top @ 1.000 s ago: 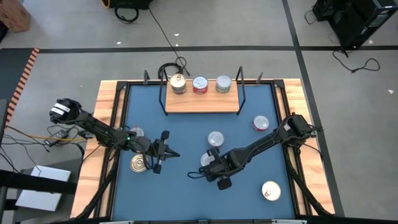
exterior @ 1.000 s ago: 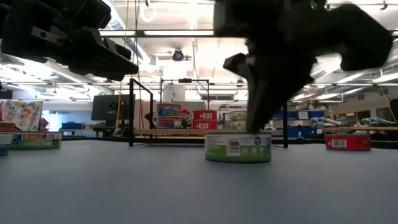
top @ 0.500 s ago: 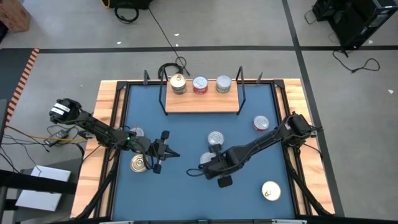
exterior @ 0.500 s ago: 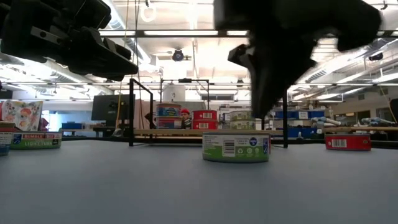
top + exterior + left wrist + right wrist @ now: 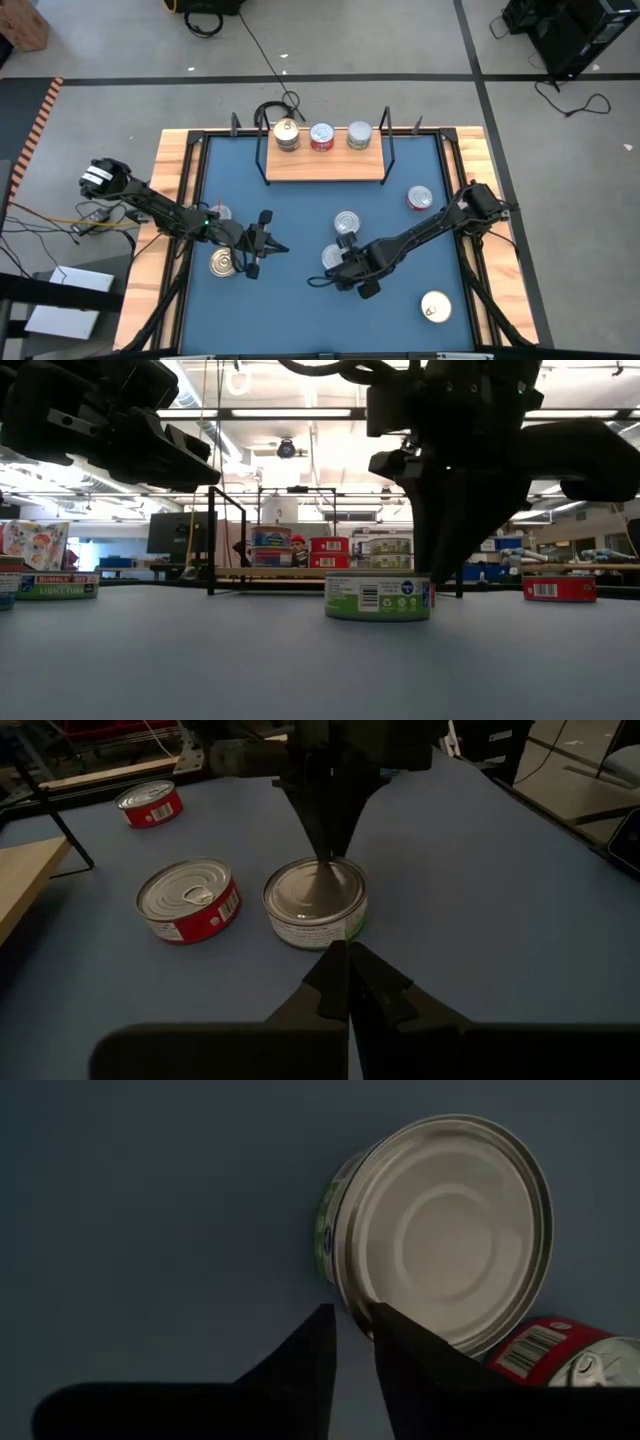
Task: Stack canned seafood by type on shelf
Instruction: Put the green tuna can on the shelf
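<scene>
Here the right gripper (image 5: 352, 1335), slightly parted, straddles the green-sided tin's (image 5: 440, 1230) rim.

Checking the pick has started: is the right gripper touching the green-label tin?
Cannot tell. In the left wrist view the right gripper meets the lid of the green-label tin, but the right wrist view shows its fingertips at the rim with no clear contact.

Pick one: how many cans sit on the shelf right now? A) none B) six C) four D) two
B: the low view shows six cans on the shelf, in three stacks of two, topped by a gold-lidded can, a red-sided can and a silver-lidded can.
</scene>
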